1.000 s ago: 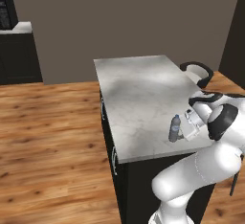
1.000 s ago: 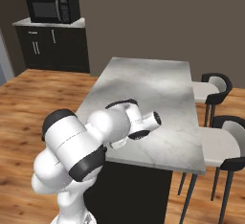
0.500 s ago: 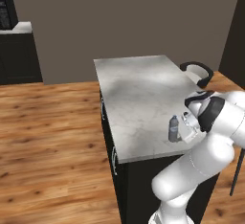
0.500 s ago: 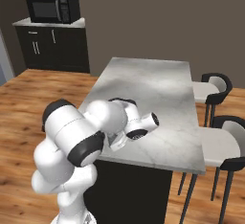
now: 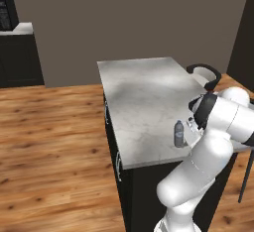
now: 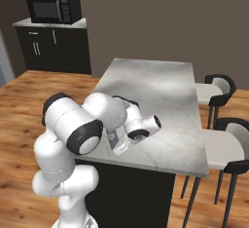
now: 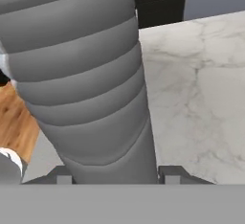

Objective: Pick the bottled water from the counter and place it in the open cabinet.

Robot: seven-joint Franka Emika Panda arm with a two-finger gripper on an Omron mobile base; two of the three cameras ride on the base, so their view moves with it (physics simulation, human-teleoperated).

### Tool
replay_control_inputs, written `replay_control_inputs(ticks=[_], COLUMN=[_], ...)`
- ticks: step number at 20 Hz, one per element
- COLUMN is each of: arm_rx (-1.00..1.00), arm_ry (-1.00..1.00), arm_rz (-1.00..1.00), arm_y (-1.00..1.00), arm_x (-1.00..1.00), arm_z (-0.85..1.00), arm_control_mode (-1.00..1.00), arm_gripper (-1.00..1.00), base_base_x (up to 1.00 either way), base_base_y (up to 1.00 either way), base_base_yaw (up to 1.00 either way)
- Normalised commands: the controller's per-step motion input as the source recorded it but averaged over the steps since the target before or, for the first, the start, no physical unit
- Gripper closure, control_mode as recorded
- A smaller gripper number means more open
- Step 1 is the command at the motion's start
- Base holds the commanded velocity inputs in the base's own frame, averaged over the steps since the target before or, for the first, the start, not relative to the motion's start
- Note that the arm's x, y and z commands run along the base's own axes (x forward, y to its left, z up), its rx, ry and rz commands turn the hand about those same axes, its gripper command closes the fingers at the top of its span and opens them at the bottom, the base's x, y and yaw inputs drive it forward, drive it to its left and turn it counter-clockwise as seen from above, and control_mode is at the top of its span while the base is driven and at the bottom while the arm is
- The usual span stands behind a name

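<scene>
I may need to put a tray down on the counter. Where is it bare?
The counter is bare over its far half and its middle, up to the edge by the stools. The near corner is crowded: the bottled water stands there with the gripper around it.

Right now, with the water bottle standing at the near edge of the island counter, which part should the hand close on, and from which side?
Grip the ribbed body of the water bottle around its middle, coming in level from the stool side. It stands upright on the counter, so a sideways grip suits it; the hand already has its fingers at either side of the body.
</scene>
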Motion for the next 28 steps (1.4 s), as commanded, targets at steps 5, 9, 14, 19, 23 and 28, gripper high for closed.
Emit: replay_control_inputs(ticks=[5,9,14,19,23,28], arm_rx=[0.02,0.15,0.16,0.00,0.00,-0.03], arm_ry=[0.16,0.14,0.03,0.03,-0.03,-0.15], arm_rz=[0.03,0.00,0.00,0.00,0.00,0.00], arm_y=[0.00,0.05,0.11,0.46,0.39,0.28], arm_x=[0.17,0.00,-0.02,-0.14,-0.53,-0.59], arm_z=[0.10,0.64,0.68,0.61,0.60,0.42], arm_control_mode=[-1.00,-1.00,-1.00,-1.00,-1.00,-1.00], arm_gripper=[1.00,1.00,1.00,1.00,1.00,1.00], base_base_x=[0.00,0.00,0.00,0.00,0.00,0.00], base_base_y=[0.00,0.00,0.00,0.00,0.00,0.00], base_base_yaw=[0.00,0.00,0.00,0.00,0.00,0.00])
